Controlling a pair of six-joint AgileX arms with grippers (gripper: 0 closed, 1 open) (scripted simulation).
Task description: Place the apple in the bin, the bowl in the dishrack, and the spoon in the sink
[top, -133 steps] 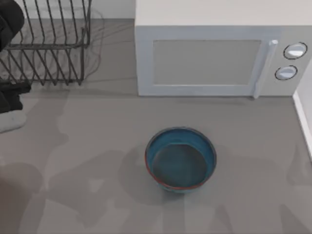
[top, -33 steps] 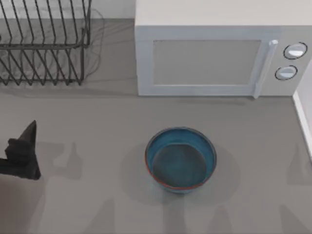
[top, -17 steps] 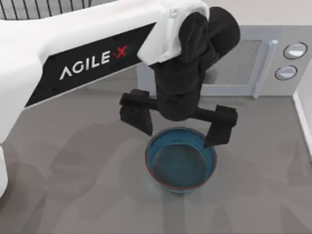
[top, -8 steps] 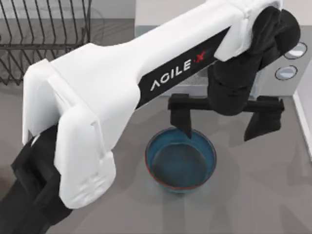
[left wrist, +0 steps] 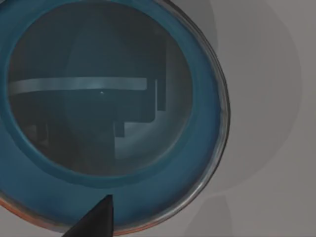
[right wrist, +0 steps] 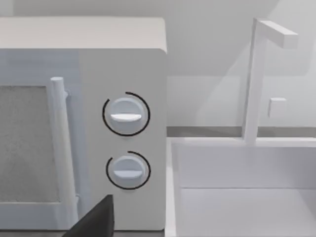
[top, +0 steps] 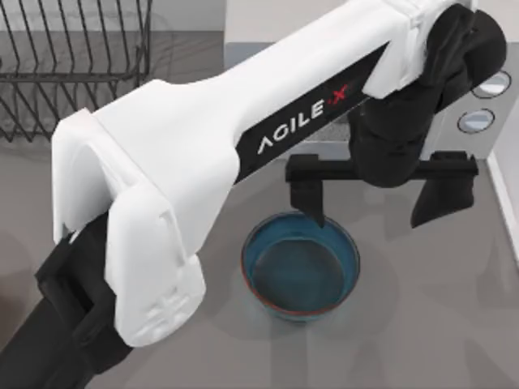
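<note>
the dishrack (top: 73, 65) stood at the table's far left. the left arm reached across in front of the microwave (top: 486, 97), its left gripper (top: 379, 198) spread wide and empty over the far rim of the bowl (top: 300, 263), one finger above the rim, the other beyond its right side. i could not tell how the right gripper stood; its wrist camera faced the sink (right wrist: 247, 197).

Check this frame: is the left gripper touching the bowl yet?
Cannot tell. In the top view the open left gripper straddles the bowl's far rim, one fingertip overlapping the rim, but height is unreadable; the left wrist view settles nothing either.
</note>
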